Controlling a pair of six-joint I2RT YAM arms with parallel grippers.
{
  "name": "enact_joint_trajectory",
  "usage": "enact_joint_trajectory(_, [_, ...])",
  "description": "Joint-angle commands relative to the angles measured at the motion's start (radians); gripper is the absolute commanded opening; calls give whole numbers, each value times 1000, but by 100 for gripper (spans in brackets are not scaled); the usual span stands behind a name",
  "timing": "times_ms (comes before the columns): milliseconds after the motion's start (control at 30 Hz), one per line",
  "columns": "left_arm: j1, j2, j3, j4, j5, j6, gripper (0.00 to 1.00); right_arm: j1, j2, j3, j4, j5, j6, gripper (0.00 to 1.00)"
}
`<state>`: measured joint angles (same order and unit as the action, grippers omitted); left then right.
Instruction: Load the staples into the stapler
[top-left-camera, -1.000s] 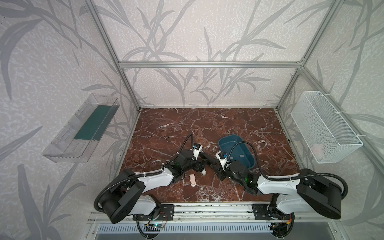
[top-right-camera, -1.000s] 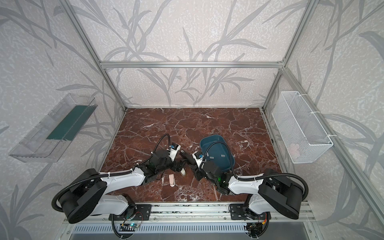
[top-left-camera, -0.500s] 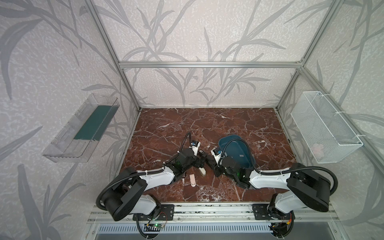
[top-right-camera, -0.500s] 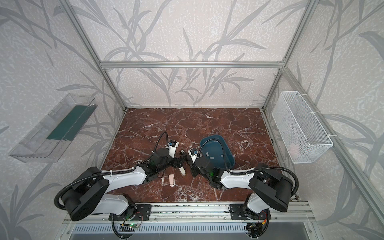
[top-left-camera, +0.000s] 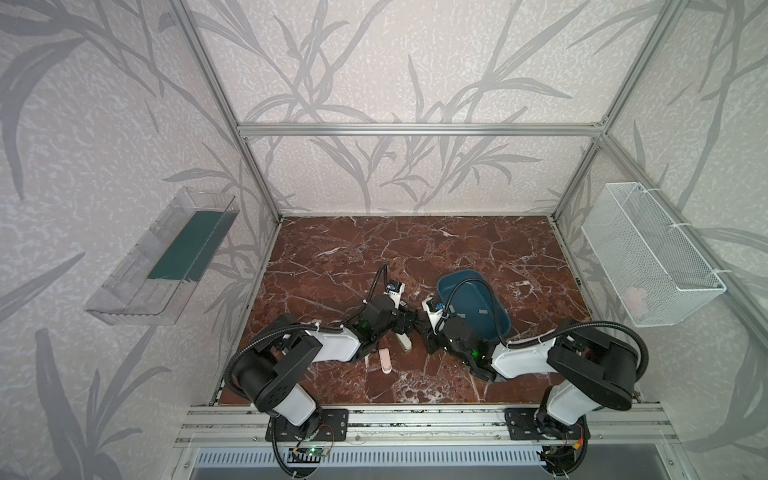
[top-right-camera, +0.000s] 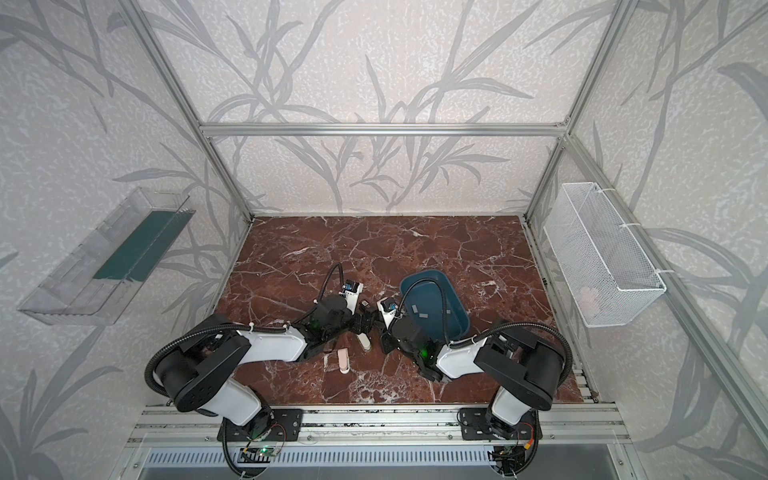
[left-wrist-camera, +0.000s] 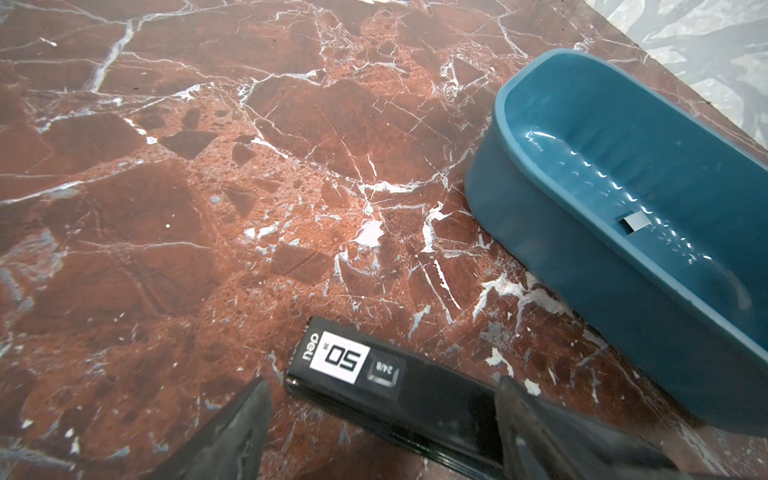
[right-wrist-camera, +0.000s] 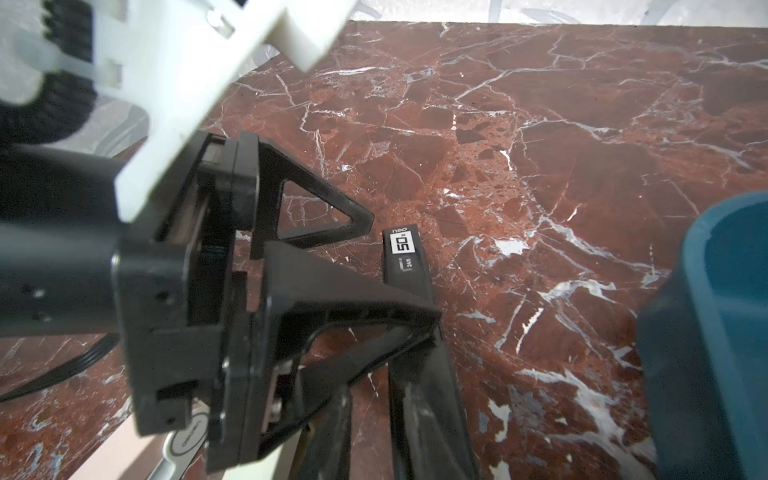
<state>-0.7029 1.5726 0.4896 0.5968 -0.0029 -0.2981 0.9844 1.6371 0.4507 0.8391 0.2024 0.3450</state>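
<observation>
Tight quarters — black bar-shaped stapler (left-wrist-camera: 340, 359)
Straddling it, left hand (left-wrist-camera: 382, 386) apart — right hand (right-wrist-camera: 372, 399) cut off at bottom, grip unreadable.

**Black stapler between spread pincer fingers**

Low in the frame, a black stapler (left-wrist-camera: 415, 399) with a white "50" label lies slanted on the red marble worktop (left-wrist-camera: 208, 187), between the wide-apart fingers of the left pincer (left-wrist-camera: 382, 384). At right, a blue tray (left-wrist-camera: 519, 199) holds three grey staple strips (left-wrist-camera: 635, 220).
</observation>
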Motion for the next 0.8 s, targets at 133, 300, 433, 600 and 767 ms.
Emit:
enact_joint_trajectory(133, [-2,10,23,14,3,-9,85,-4,114,-61,-47,14,37,24])
enact_joint_trajectory(300, [-1,8,26,11,1,-9,85,-3,121,-65,-21,11,42,24])
enact_joint_trajectory(433, [9,-35,31,-15,-15,-12,85,-4,-9,-19,-161,5,25,32])
enact_joint_trajectory(600, [35,-194,45,-137,-93,-27,85,-10,-227,109,-470,88,16,57])
enact_joint_trajectory(767, [89,-416,36,-301,-332,-64,93,-105,-461,218,-765,186,138,68])
